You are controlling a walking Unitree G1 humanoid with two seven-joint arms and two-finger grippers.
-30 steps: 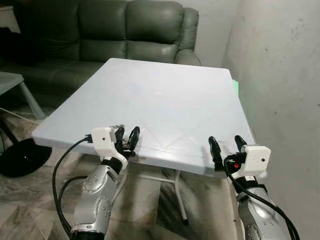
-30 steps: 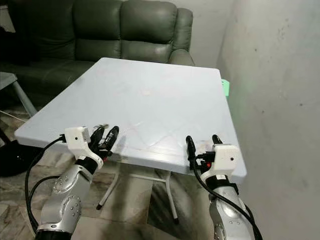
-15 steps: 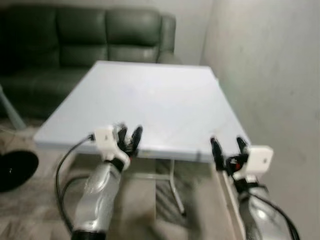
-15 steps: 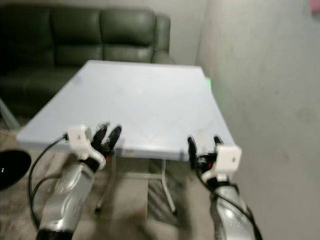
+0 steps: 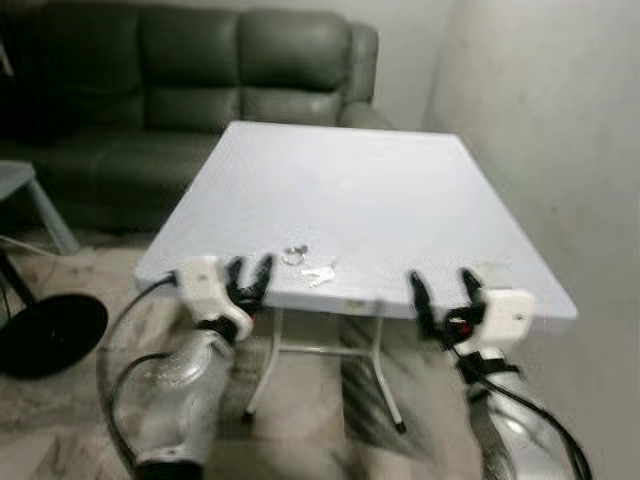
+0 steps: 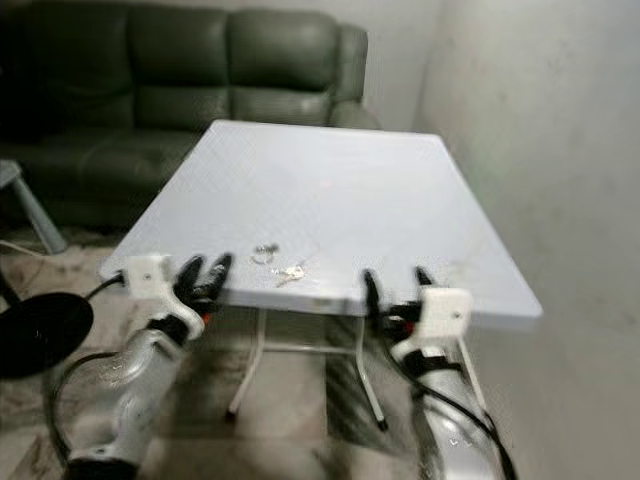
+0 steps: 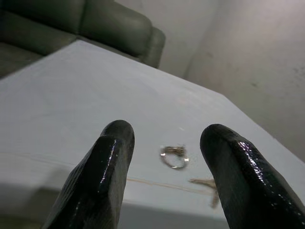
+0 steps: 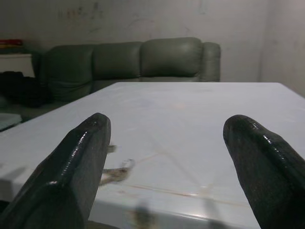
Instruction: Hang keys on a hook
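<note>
Keys (image 5: 318, 275) lie on the white table (image 5: 350, 190) close to its near edge, with a small metal ring (image 5: 294, 254) just beside them, a little farther in and toward the robot's left. In the left eye view the left gripper (image 5: 249, 279) hovers at the near edge, just short of the ring, its two black fingers spread apart and holding nothing. The right gripper (image 5: 441, 295) hangs at the same edge, off to the right of the keys and apart from them, its fingers also spread wide and empty. A dark green sofa (image 5: 200, 80) stands behind the table, a pale wall (image 5: 560, 130) runs along the right side, and a round black base (image 5: 45, 335) sits on the floor at the left.

The right eye view shows the same layout: keys (image 6: 291, 271) and ring (image 6: 264, 251) lie between the two grippers, nearer the left one.

In the left wrist view the two fingers (image 7: 102, 176) stand apart, and the ring (image 7: 174, 156) lies on the table beyond them, seen through the gap. The keys (image 7: 209, 187) show blurred beside the tip of the other finger.

In the right wrist view the fingers (image 8: 71, 171) stand wide apart over the near edge. The keys (image 8: 116, 172) lie on the table just past one fingertip, outside the middle of the gap, with the sofa (image 8: 133, 59) beyond.
</note>
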